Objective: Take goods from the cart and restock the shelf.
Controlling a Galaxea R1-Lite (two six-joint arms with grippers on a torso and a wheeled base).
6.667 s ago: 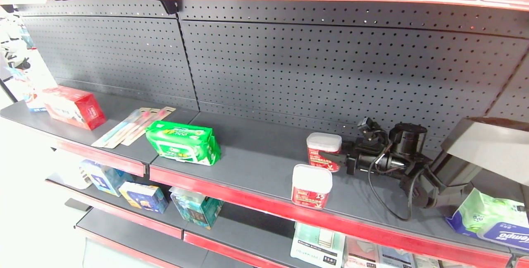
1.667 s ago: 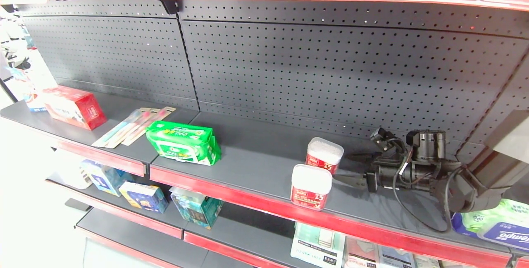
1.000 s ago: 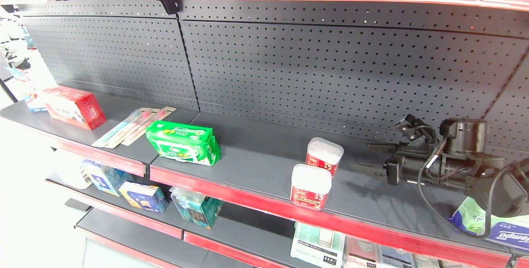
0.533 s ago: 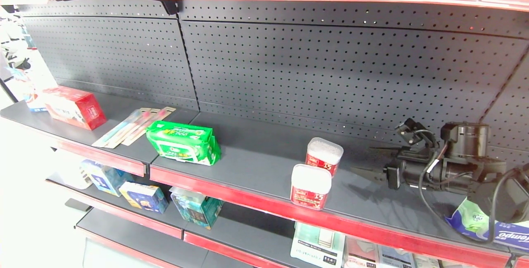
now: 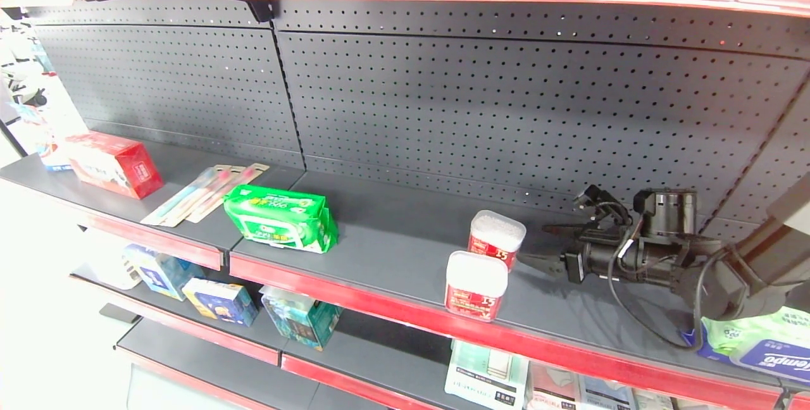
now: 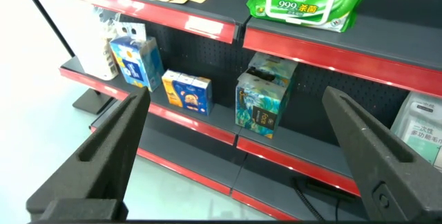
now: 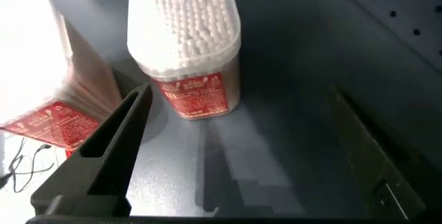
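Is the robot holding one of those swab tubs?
No, the right gripper has jaws wide open near the rear red-labelled clear plastic swab tub.

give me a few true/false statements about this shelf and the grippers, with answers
The right gripper is shut on the rear cotton swab tub. False: it is open and empty, beside that tub.
The front cotton swab tub stands near the shelf edge. True.
The green wipes pack lies left of both tubs. True.
The red box sits on a lower shelf. False: it is on the same shelf, far left.
The left gripper is open. True.
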